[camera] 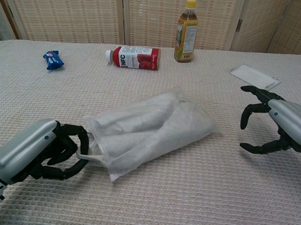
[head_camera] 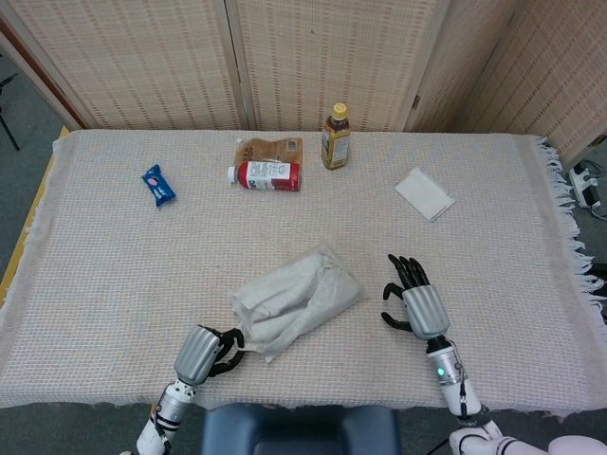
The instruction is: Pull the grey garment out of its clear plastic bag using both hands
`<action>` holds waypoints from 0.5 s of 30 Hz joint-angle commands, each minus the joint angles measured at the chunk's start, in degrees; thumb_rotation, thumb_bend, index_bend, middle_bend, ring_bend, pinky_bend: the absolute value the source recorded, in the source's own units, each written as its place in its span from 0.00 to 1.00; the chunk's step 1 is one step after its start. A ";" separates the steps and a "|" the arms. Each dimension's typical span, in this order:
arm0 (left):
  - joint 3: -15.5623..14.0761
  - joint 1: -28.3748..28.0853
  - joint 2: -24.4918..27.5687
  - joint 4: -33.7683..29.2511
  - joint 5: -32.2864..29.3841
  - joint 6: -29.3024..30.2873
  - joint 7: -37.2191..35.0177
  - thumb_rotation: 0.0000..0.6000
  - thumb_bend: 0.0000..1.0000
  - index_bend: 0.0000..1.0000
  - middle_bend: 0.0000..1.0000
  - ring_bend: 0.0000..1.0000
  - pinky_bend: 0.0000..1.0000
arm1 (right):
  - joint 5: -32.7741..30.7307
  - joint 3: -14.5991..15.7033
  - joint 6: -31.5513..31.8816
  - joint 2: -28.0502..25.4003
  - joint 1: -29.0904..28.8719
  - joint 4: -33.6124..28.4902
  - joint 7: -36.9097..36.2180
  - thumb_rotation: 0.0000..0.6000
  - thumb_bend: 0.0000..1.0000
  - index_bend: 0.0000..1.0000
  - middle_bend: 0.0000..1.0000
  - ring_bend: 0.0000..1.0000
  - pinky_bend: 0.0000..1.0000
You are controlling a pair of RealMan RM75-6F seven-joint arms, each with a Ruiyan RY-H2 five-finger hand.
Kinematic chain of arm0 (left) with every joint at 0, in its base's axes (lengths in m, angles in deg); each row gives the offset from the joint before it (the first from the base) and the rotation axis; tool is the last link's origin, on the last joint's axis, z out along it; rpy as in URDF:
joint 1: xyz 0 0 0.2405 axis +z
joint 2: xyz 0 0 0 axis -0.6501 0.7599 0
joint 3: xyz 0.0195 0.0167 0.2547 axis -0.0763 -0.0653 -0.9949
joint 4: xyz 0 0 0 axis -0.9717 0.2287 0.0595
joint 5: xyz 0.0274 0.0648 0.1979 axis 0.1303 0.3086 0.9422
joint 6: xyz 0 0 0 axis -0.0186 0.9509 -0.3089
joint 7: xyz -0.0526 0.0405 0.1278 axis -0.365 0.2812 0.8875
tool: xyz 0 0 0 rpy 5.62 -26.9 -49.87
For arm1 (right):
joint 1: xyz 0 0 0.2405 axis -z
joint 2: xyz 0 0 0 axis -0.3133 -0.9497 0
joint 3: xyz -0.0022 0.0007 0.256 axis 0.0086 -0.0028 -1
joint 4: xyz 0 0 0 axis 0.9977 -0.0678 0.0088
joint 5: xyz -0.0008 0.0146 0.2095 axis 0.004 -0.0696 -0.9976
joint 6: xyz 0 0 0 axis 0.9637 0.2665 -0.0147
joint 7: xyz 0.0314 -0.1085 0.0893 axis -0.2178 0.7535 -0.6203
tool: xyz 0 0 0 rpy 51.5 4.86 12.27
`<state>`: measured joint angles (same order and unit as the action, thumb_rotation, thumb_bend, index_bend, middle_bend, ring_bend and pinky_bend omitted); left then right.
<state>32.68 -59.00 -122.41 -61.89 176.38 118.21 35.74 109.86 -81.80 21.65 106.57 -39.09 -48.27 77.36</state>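
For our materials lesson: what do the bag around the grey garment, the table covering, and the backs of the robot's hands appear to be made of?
The clear bag looks like thin, matte plastic film: translucent, wrinkled, the pale grey garment showing through. The cream table covering appears to be woven cloth, matte, with a grid texture and fringed edges. The left hand and right hand have smooth silver-grey backs, metal or painted plastic, and black fingers.
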 commanded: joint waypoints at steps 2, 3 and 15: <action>0.16 -0.21 0.11 0.23 -0.17 -0.10 -0.32 1.00 0.58 0.75 1.00 1.00 1.00 | 1.60 -0.69 4.30 5.25 -1.89 7.33 -4.15 1.00 0.15 0.52 0.04 0.00 0.00; 0.17 -0.27 0.16 0.30 -0.20 -0.14 -0.44 1.00 0.58 0.75 1.00 1.00 1.00 | 1.79 -0.87 5.14 6.38 -2.27 9.25 -4.82 1.00 0.16 0.52 0.04 0.00 0.00; 0.93 -1.13 0.63 0.94 -0.78 -0.35 -1.36 1.00 0.58 0.75 1.00 1.00 1.00 | 1.51 0.07 3.76 13.20 -5.40 22.75 -7.13 1.00 0.19 0.53 0.05 0.00 0.00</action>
<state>33.58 -60.10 -121.80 -60.95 175.63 117.88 34.40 111.41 -82.01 25.60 118.78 -43.93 -26.85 70.84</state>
